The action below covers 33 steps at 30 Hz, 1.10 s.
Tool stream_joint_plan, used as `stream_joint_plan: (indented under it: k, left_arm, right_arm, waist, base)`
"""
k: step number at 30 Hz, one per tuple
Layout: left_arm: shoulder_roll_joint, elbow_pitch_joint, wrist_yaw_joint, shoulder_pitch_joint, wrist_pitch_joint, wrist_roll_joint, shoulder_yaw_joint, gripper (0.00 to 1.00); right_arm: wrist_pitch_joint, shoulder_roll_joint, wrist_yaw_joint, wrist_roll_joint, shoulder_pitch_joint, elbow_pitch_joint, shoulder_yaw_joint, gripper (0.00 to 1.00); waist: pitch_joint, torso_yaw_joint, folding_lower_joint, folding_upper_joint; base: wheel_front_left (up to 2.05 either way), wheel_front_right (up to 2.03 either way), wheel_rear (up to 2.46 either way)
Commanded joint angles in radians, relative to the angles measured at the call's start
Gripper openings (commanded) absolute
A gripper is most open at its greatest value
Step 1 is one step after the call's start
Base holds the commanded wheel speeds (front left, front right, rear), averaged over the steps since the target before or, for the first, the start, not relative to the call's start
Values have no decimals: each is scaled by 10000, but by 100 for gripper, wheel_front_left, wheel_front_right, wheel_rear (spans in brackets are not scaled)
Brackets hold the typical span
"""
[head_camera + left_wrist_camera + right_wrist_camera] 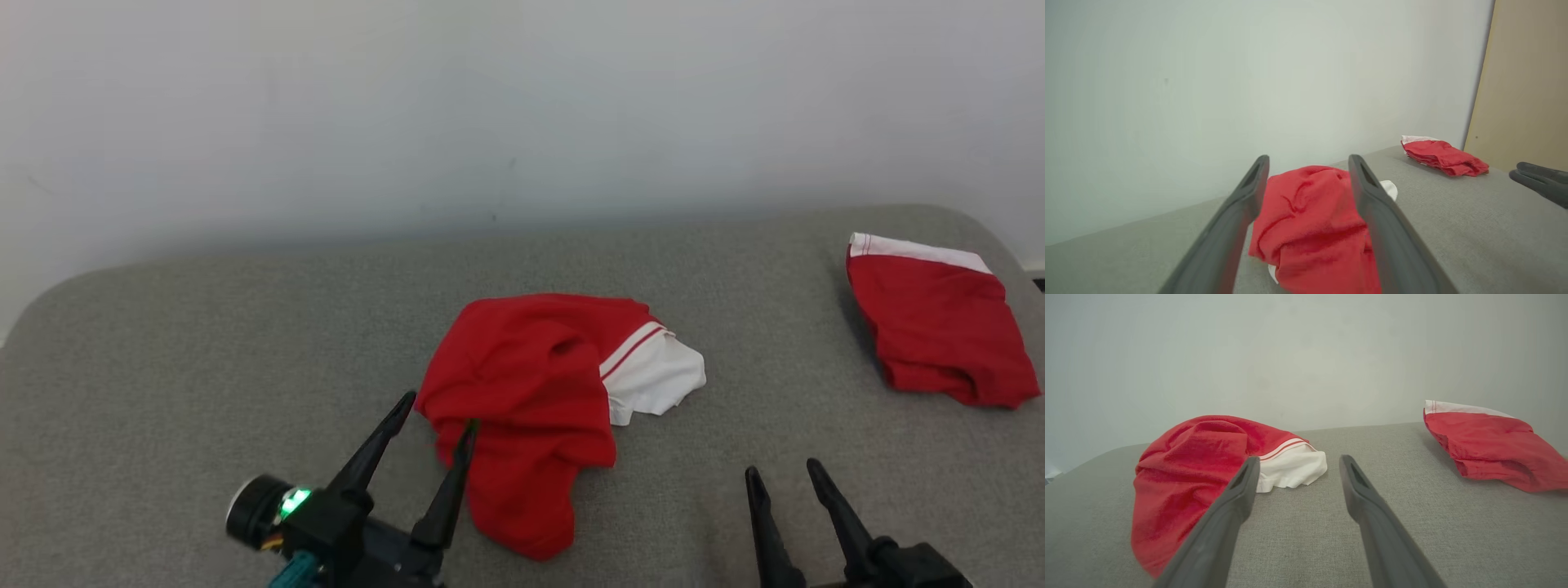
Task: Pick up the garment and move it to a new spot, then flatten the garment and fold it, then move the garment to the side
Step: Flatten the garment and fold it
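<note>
Head view: a red garment (531, 392) lies crumpled in a loose heap near the middle of the grey fabric-covered table (204, 367). Its white part (653, 376), edged with a thin red stripe, sticks out on the right side of the heap, and a long red flap trails toward the robot.

The left claw (438, 411) is at the near left edge of this garment. Its two dark fingers are spread apart with nothing pinched between them. One fingertip overlaps the cloth's edge in this view, and I cannot tell if it touches. A green light (295, 500) glows on the wrist behind it.

The right claw (782, 468) is over bare table, to the right of the heap and apart from it. Its fingers are likewise spread and it holds nothing.

A second red garment (939, 327) lies well apart at the far right end of the table in a flatter, more compact shape. A white band runs along its far edge. A pale wall (490, 98) rises behind the table.

In the left wrist view the crumpled heap is straight ahead, framed between that claw's open fingers. The other claw shows at the right edge, in front of a beige panel (1527, 81).

In the right wrist view that claw's fingers point at bare table between the two garments, the white part of the heap just beyond its left fingertip
</note>
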Motion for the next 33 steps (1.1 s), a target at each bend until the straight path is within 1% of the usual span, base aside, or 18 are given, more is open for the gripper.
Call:
stream_joint_plan:
  k: [1, 6, 11, 14, 19, 23, 24, 29, 33]
  left_arm:
    - [-10, 230, -73, -565, -38, 3, -252, 100]
    - [-13, 1548, -191, -2388, 71, -167, -1210, 100]
    - [-18, 2825, -220, -4267, 1125, -666, -2128, 100]
    - [-19, 3291, -200, -5431, 1684, -1053, -2679, 100]
    - [-20, 4048, 29, -7123, 2544, -1951, -3632, 100]
    - [-21, 4564, 422, -8151, 2928, -2980, -4517, 100]
    - [-21, 4564, 422, -8151, 2928, -2980, -4517, 100]
    - [-14, 5154, 1263, -9046, 3075, -3579, -5871, 100]
    - [-7, 5797, 1830, -9458, 3710, -4066, -6911, 100]
  right_arm:
    - [-15, -44, -11, -111, -227, -141, -72, 100]
    - [-14, 17, -11, -144, -598, -349, -250, 100]
    - [-14, 89, -11, -190, -922, -399, -282, 100]
    - [-14, 118, -11, -207, -1117, -437, -273, 100]
    - [-14, 178, -11, -238, -1393, -442, -221, 100]
    - [-14, 228, -11, -213, -1590, -390, -124, 100]
    - [-14, 228, -11, -213, -1590, -390, -124, 100]
    - [-14, 310, -11, -116, -1814, -334, 18, 100]
    - [-14, 386, -11, -82, -1915, -315, 156, 100]
  waist:
    - [948, -646, -1, -1]
    - [1776, -1084, -1, -1]
    - [2384, -1458, -1, -1]
    - [2750, -1678, -1, -1]
    - [3398, -2055, -1, -1]
    - [3829, -2358, -1, -1]
    - [3829, -2358, -1, -1]
    - [4208, -2746, -1, -1]
    - [4405, -2945, -1, -1]
  base:
    - [0, 0, 0]
    - [0, 0, 0]
    - [0, 0, 0]
    - [0, 0, 0]
    - [0, 0, 0]
    - [0, 0, 0]
    - [0, 0, 0]
    - [0, 0, 0]
    - [0, 0, 0]
